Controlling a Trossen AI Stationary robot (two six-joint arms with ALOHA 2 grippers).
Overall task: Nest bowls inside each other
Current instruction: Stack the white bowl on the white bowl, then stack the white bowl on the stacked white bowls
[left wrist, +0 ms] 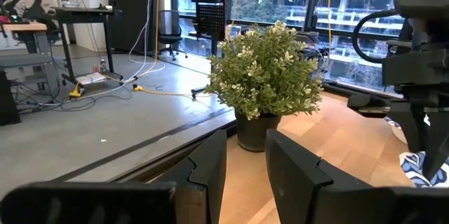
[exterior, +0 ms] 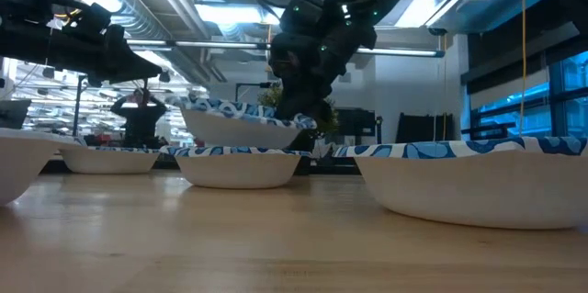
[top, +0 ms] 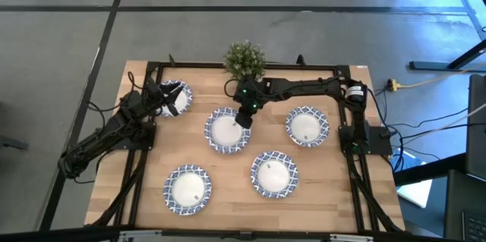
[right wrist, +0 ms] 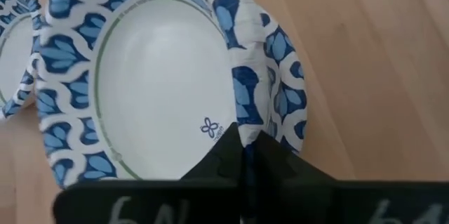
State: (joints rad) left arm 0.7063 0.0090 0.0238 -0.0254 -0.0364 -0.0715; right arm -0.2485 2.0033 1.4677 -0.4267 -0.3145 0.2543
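Six blue-and-white rimmed bowls show. My right gripper (top: 244,117) is shut on the lifted bowl (exterior: 241,120), which hangs over another bowl (exterior: 237,166) at the table's middle (top: 225,132). The other bowls rest on their bases: one at the right (top: 307,126), two near the front (top: 187,189) (top: 274,174), and one at the far left (top: 176,98). My left gripper (left wrist: 245,171) is open and level above that far-left bowl, pointing at the potted plant (left wrist: 265,83), holding nothing. My right gripper pinches the lifted bowl's rim (right wrist: 245,122) between its two fingers, on the bowl's far-right side. The fingers (right wrist: 224,155) come from above, pointing down, one inside the bowl and one outside. The bowl is lifted clear, slightly tilted, over the lower bowl's rim (right wrist: 284,76).
The small green potted plant (top: 244,58) stands at the far edge, just behind the right gripper. A dark frame (top: 194,66) runs around the table top, with cables on both sides. Bare wood lies between the two front bowls (top: 231,196).
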